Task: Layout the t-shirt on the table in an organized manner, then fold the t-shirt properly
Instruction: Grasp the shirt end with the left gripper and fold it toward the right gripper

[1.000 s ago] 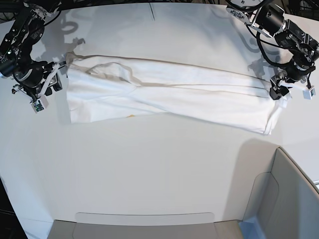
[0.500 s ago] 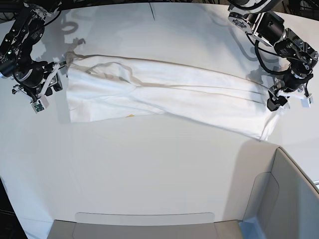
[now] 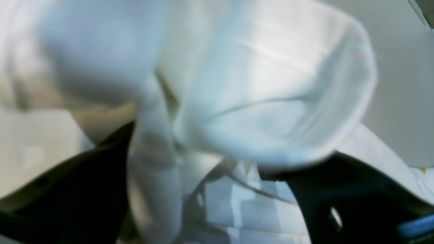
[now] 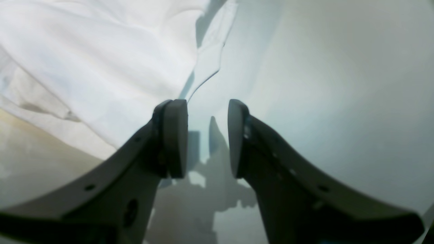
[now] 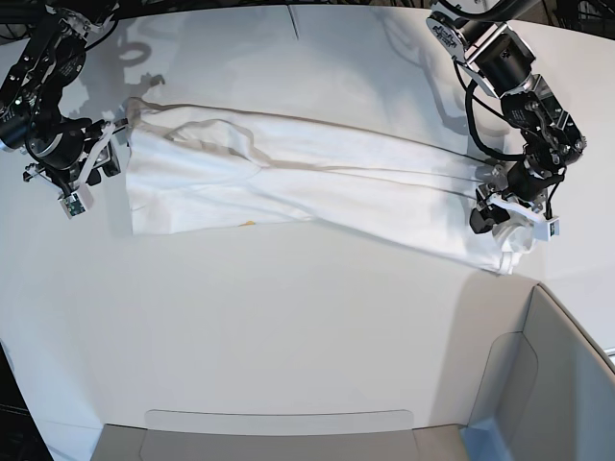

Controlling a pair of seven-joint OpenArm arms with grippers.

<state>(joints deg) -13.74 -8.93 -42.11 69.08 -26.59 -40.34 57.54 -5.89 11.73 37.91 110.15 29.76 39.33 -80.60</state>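
The white t-shirt lies as a long folded band across the table. Only a small yellow speck of its print shows. My left gripper is closing on the shirt's right end, which is bunched between its fingers. In the left wrist view the blurred cloth fills the space between the black fingers. My right gripper is open and empty just beside the shirt's left edge. In the right wrist view its pads stand apart over bare table, with the shirt at the upper left.
A grey-white plastic bin stands at the front right corner, close below the left gripper. A low grey rim runs along the front edge. A faint seam line crosses the table's far side.
My left gripper has moved left and toward the front with the shirt's right end, bunching it inward. The right arm has not moved.
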